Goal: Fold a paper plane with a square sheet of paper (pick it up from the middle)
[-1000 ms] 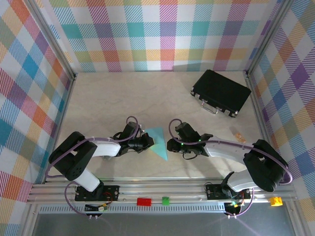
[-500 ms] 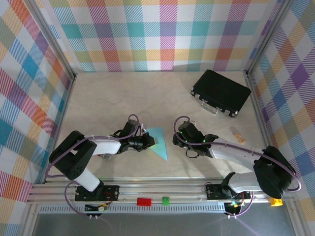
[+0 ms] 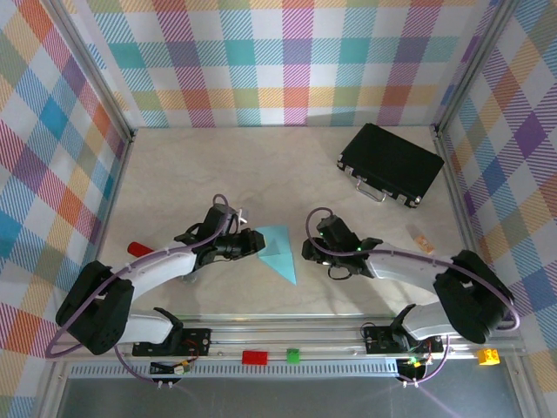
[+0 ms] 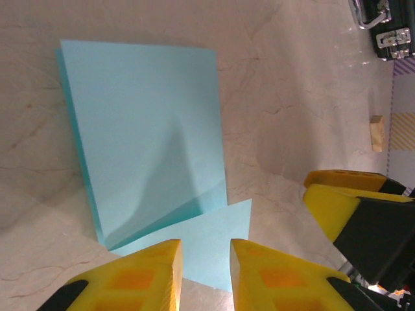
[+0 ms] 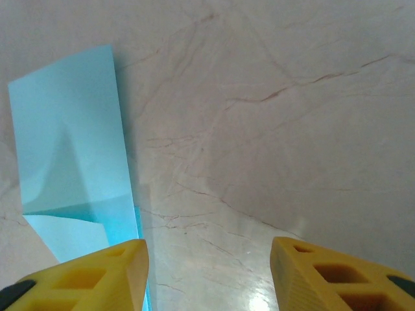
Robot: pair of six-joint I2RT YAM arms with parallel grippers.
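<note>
Yellow fingertips of the left gripper (image 4: pixel 206 254) stand only a little apart with nothing between them. They hover right over the near flap of the light-blue sheet of paper (image 4: pixel 149 123), which lies flat and already folded into layers on the table (image 4: pixel 272 78).

We think the main danger sits here. If these fingers close or drag now, they would likely catch only that loose lower flap, which could peel one layer up and spoil the crease. The tabletop looks smooth and the paper thin, so a sideways nudge could also slide the whole piece.

The right gripper (image 5: pixel 207 272) is open about halfway and empty. The sheet lies off to the left of its left finger, not between the jaws, so closing there would meet bare table.

From above we see the sheet between the two arms. The left gripper is at its left edge and the right gripper is just beside its right edge, apart from it. The sheet's point aims toward the arm bases.

Farther back, the black case (image 3: pixel 391 164) rests well away from everything.
</note>
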